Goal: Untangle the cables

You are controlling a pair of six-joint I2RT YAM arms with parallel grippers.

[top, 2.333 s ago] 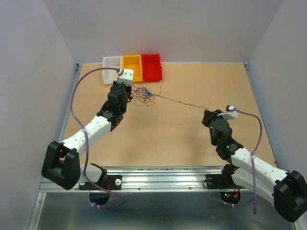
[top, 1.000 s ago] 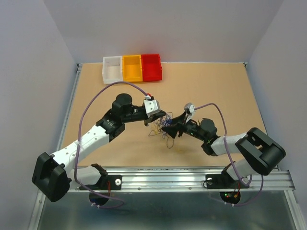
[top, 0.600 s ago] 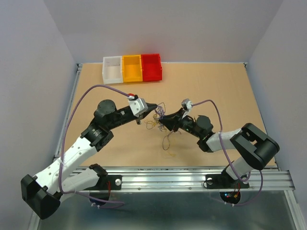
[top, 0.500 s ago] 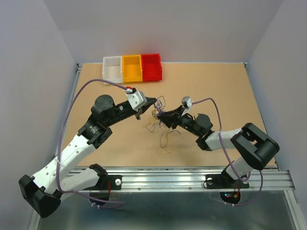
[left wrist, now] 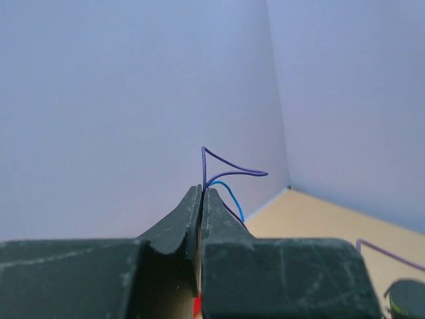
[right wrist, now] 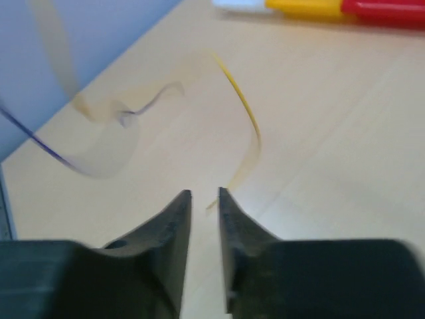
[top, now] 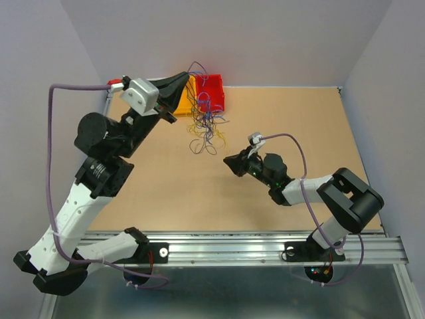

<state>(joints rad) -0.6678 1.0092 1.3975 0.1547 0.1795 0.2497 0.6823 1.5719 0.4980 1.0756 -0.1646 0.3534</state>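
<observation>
Our left gripper [top: 180,80] is clamped tight on the cables [top: 203,118], raised high over the far side of the table [top: 299,133]. The bunch dangles from its tips in loose purple, blue and yellow loops, in front of the red bin [top: 216,98] as seen from above. Our right gripper [top: 230,161] sits low near the table, apart from the bunch, its jaws parted by a narrow gap with nothing between them. A yellow strand [right wrist: 247,119] curls just ahead of its tips, and we cannot tell whether it touches them. We judge these wires to be nearly weightless, springy and slick, so they will slip from a loose pinch and snag on each other when pulled. We would take one strand near its free end, squarely between the pads, and draw it slowly away from the held bunch
</observation>
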